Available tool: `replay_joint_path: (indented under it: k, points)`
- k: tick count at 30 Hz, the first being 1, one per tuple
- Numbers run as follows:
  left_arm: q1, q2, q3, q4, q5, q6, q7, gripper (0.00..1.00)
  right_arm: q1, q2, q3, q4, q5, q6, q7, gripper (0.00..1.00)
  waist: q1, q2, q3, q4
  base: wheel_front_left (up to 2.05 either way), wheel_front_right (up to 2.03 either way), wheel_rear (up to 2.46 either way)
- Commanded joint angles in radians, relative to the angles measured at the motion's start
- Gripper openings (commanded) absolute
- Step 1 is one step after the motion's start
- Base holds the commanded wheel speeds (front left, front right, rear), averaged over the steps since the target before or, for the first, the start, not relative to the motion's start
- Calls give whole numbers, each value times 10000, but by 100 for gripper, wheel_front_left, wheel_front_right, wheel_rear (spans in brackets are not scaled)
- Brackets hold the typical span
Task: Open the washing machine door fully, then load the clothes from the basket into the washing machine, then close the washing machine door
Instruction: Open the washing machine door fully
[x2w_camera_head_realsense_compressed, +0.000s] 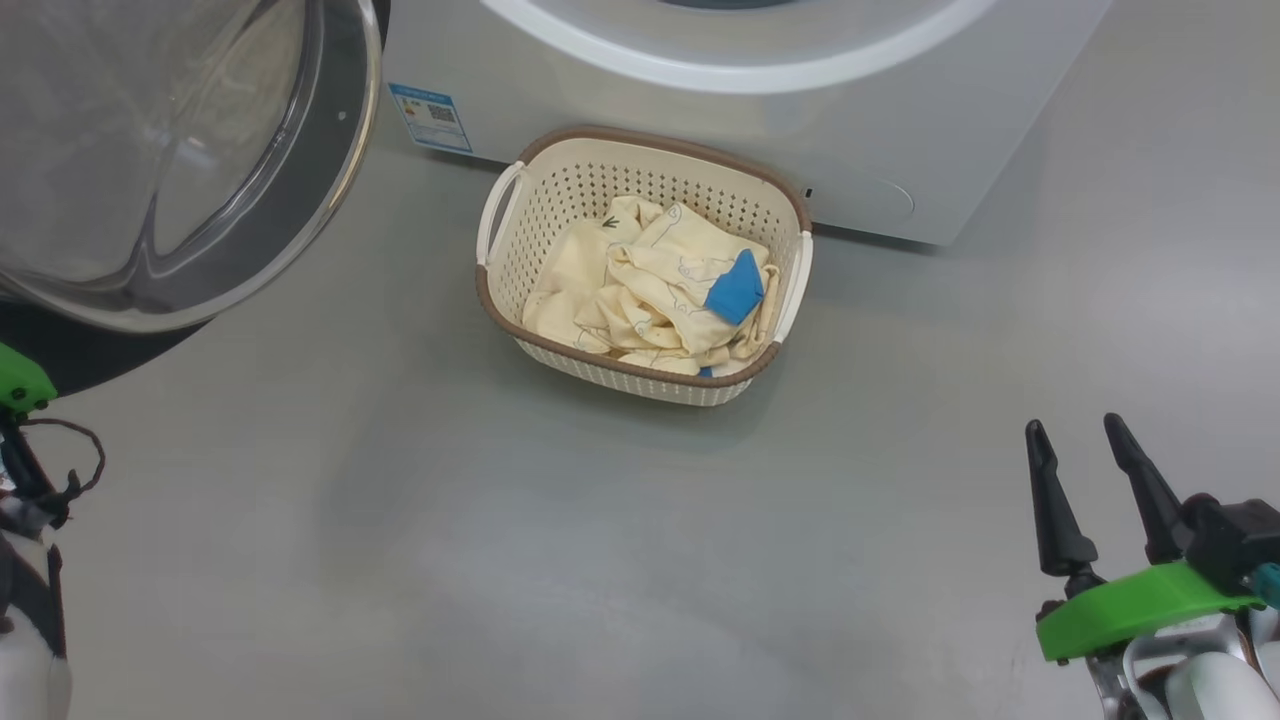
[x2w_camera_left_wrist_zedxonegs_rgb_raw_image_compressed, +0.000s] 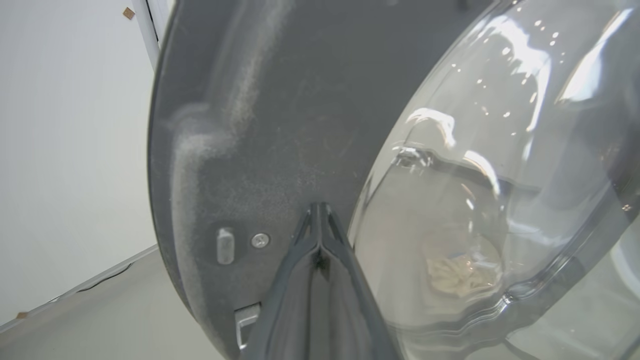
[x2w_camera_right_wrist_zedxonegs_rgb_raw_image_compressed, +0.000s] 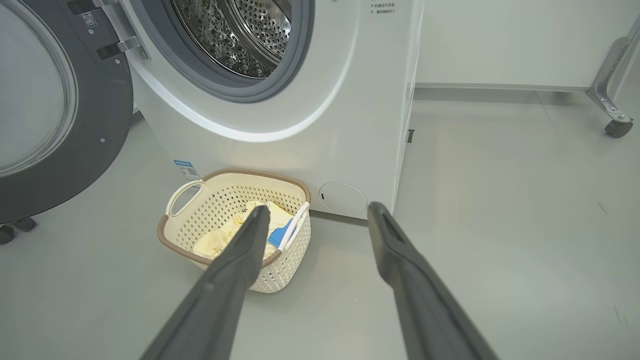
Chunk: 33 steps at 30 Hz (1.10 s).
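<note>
Bulging glass door (x2w_camera_head_realsense_compressed: 170, 150), perforated cream basket (x2w_camera_head_realsense_compressed: 570, 190)

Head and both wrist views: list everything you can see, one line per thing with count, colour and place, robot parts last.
washing machine: one, white, behind the basket, steel drum exposed
washing machine door: one, black rim and clear glass, swung open, left of the basket
label sticker: one, blue-white, low on the machine's front
basket: one, cream with brown rim, on the floor before the machine
clothes: a heap, cream-yellow with a blue patch, in the basket
wheeled frame: one, grey metal, by the wall
left gripper: one, dark fingers shut, tips by the door's grey inner face
right gripper: one, dark fingers open, right of the basket
</note>
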Motion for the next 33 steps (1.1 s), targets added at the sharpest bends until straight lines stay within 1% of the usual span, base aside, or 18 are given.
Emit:
replay_joint_path:
  k: [1,6,10,15,16,18,19,20,21,23,24,25,26,27,29,31,33]
  points:
    - [-366,618,421,-235,173,-24,-68,0,-264,-228,192,-250,-29,44,-95,100,-1,0,-22,-7,0,0,0]
    - [-237,293,621,-511,372,-128,-68,0,-243,-141,146,-222,-23,44,-95,100,-1,0,-160,71,0,0,0]
    - [116,-81,778,-1077,506,-240,-68,0,-246,-8,177,-189,13,44,-95,100,-1,0,-425,159,0,0,0]
    - [837,-636,776,-2244,704,-622,-68,0,-139,176,170,-144,58,44,-95,100,-1,0,-918,261,0,0,0]
    - [1024,-766,728,-2526,760,-714,-68,6,-108,210,173,-129,65,44,-95,100,-1,0,-1032,274,0,0,0]
    - [1417,-999,602,-3136,870,-925,-68,28,-56,279,183,-121,81,44,-95,100,-1,0,-1243,278,0,0,0]
    - [1639,-1106,523,-3426,935,-1025,-68,34,-33,312,186,-118,81,44,-95,100,-1,0,-1347,276,0,0,0]
    - [1639,-1106,523,-3426,935,-1025,-68,34,-33,312,186,-118,81,44,-95,100,-1,0,-1347,276,0,0,0]
    - [1869,-1220,423,-3700,988,-1141,-68,35,-10,346,185,-121,82,44,-95,100,-1,0,-1439,267,0,0,0]
    - [2326,-1395,200,-4237,1089,-1412,-68,46,37,402,196,-108,78,44,-95,100,-1,0,-1602,238,0,0,0]
    - [2570,-1501,72,-4478,1104,-1552,-68,64,56,425,200,-111,74,44,-95,100,-1,0,-1666,216,0,0,0]
    - [2817,-1590,-60,-4703,1137,-1663,-68,85,77,446,204,-112,73,44,-95,100,-1,0,-1731,191,0,0,0]
    - [3070,-1661,-191,-4905,1195,-1739,-68,98,98,464,212,-116,68,44,-95,100,-1,0,-1795,158,0,0,0]
    - [3318,-1736,-319,-5082,1209,-1824,-68,100,120,477,212,-126,63,44,-95,100,-1,0,-1848,121,0,0,0]
    - [3764,-1886,-501,-5346,1074,-1990,-68,100,165,497,196,-156,51,44,-95,100,-1,0,-1938,42,0,0,0]
    - [4159,-1943,-704,-5523,1003,-2192,-68,100,203,516,179,-178,40,44,-95,100,-1,0,-2015,-52,0,0,0]
    - [4543,-1983,-778,-5632,911,-2300,-68,100,229,537,203,-200,21,44,-95,100,-1,0,-2075,-194,0,0,0]
